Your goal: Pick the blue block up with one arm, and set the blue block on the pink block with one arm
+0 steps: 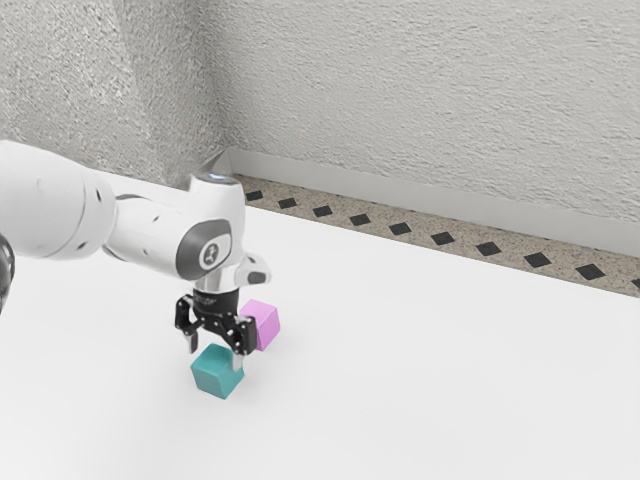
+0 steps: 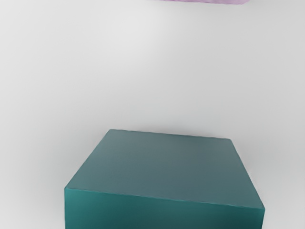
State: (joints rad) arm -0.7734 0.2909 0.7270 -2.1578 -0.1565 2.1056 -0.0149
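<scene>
While arm [image 1: 150, 235] reaches down, fingers [image 1: 213, 352] spread — perhaps straddling teal block [image 1: 214, 374]

gripper [image 1: 212, 350] positioned directly over teal block [image 1: 216, 374], fingers spread apart. teal block rests on white table [image 1: 430, 380]. pink block [image 1: 265, 323] sits near it, farther back, toward the exterior view's right.

A teal-blue block [image 1: 210, 372], a pale pink block [image 1: 266, 325], white table [image 1: 450, 380] — speckled beige floor [image 1: 380, 214] with black diamonds, grey wall [image 1: 420, 90].
</scene>
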